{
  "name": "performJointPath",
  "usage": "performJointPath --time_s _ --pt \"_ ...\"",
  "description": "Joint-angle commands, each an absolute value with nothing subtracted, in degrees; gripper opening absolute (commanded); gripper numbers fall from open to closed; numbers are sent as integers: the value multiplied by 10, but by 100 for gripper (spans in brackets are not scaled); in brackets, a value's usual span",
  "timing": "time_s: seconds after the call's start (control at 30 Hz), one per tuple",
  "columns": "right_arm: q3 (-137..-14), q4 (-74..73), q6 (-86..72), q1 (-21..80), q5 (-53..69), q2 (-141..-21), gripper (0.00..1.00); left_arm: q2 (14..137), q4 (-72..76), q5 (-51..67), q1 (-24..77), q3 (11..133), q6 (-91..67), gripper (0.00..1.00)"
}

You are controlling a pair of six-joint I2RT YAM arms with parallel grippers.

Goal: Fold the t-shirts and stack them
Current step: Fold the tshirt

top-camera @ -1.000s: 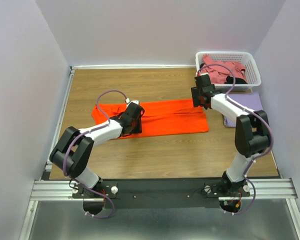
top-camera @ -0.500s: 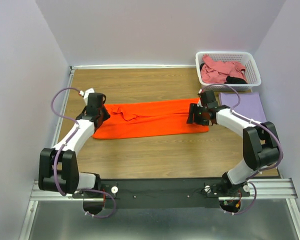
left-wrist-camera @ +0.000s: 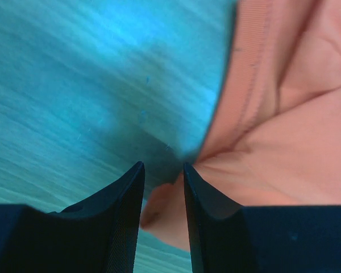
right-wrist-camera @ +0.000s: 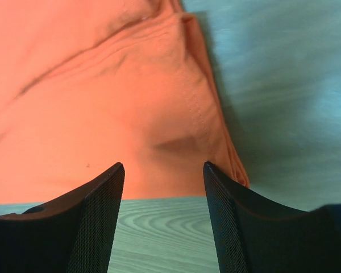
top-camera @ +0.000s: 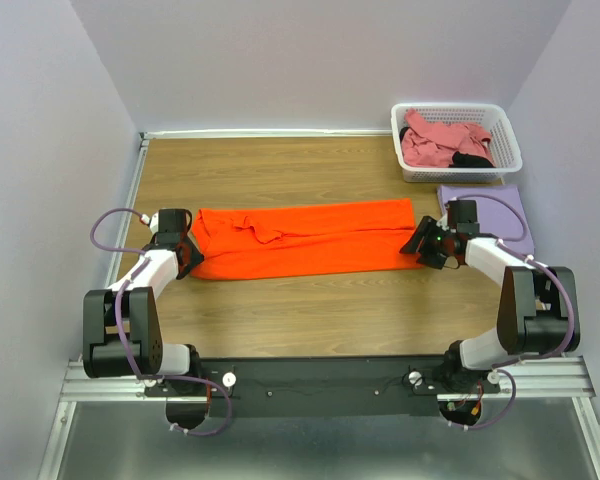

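Observation:
The bright orange t-shirt (top-camera: 310,240) lies on the table folded into a long strip, with a wrinkle near its left part. My left gripper (top-camera: 187,252) sits low at the strip's left end. In the left wrist view its jaws (left-wrist-camera: 162,166) stand narrowly apart, and a corner of the orange cloth (left-wrist-camera: 284,142) lies in the gap unpinched. My right gripper (top-camera: 423,243) is at the strip's right end. It is open (right-wrist-camera: 163,165), with bare table between the fingers and the orange hem (right-wrist-camera: 102,102) just ahead. The folded lavender t-shirt (top-camera: 505,205) lies at the right.
A white lattice basket (top-camera: 455,106) stands at the back right, holding the pink t-shirt (top-camera: 440,140) and a bit of black cloth (top-camera: 470,160). Walls close in on three sides. A metal rail runs along the near edge.
My left gripper moved from the shirt's middle out to its left end. My right gripper came down from beside the basket to the shirt's right end, its jaws narrowing a little.

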State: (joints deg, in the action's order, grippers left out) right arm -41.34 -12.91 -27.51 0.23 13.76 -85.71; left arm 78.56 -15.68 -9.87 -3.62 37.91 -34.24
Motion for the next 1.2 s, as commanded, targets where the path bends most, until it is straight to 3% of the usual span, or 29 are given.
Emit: performJointPath --time_s 0.0,0.2,0.33,0.47,0.67,0.9,1.17 --pt "-360 -163 -296 -47 152 -859 66 781 -162 -76 -47 364 -361 41" --pt "-364 -163 -267 -52 181 -828 66 739 -178 -71 -47 378 -346 42" --pt "-381 -164 -252 -33 196 -786 66 706 -167 -59 -47 397 -305 50" --pt "-429 -165 -240 67 172 -767 63 728 -142 -44 -47 420 -276 52" --pt "-540 -162 -233 190 199 -847 58 789 -142 -11 -46 453 -262 52" --pt "-682 -127 -213 349 230 -992 54 751 -135 21 -46 404 -279 52" --pt "-786 -125 -187 384 254 -1102 50 643 -203 -44 -46 370 -362 56"
